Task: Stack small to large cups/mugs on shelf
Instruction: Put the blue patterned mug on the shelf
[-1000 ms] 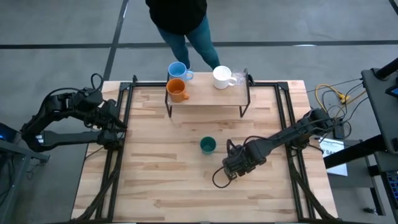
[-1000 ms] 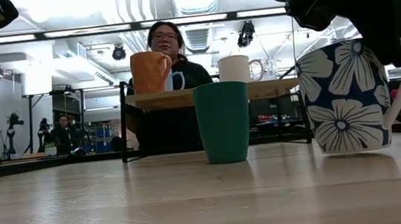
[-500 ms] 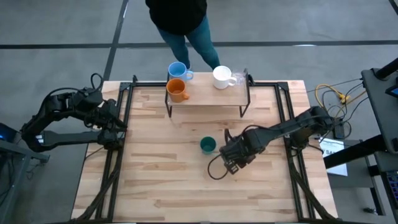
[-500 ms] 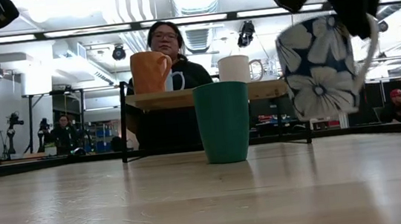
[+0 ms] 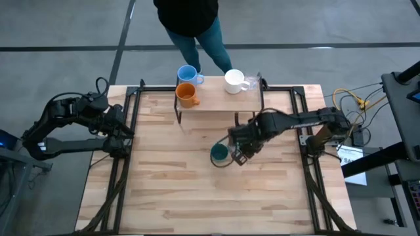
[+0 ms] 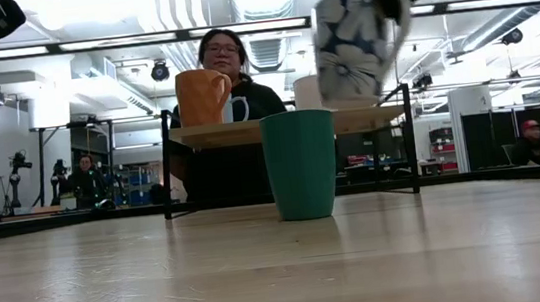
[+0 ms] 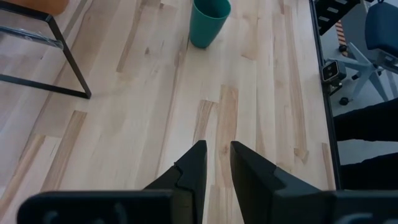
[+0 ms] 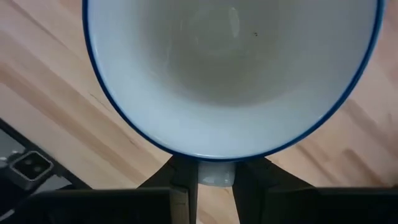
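While my right gripper pinches the handle of the flowered mug, hanging above the table just beside the green cup, the shelf lies straight beyond, near both this arm and my idle, slightly parted left gripper.

Floral mug: navy, white flowers, pale inside. Cup dark green. Shelf mugs: orange, light blue, white. Tabletop light wood.
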You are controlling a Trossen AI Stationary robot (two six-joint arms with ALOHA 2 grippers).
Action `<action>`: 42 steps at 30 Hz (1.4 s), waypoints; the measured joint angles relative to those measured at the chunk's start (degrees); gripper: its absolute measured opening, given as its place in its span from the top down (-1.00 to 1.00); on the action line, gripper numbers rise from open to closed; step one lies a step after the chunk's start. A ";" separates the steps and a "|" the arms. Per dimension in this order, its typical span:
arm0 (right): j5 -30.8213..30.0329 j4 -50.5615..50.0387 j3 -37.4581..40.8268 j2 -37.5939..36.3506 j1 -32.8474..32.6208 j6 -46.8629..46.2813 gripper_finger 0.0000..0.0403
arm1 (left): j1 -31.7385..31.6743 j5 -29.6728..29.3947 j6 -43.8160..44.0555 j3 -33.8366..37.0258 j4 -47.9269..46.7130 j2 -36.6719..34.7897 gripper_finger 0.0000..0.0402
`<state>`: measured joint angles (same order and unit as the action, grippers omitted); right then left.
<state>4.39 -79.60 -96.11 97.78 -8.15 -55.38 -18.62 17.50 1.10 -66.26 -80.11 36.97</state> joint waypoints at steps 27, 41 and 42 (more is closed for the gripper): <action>2.08 -10.48 -18.56 3.07 22.21 28.10 0.72 | 0.00 -1.59 -0.04 0.00 0.14 0.02 0.72; 6.52 -10.50 -23.99 8.17 22.96 36.89 0.72 | -0.01 -2.97 0.00 0.00 0.20 0.13 0.72; 6.52 -10.44 -24.77 8.23 23.24 37.11 0.72 | -0.01 -2.99 0.00 0.00 0.21 0.24 0.72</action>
<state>10.91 -90.04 -120.88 106.01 15.09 -18.27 -18.63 14.50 1.10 -66.26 -79.90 37.21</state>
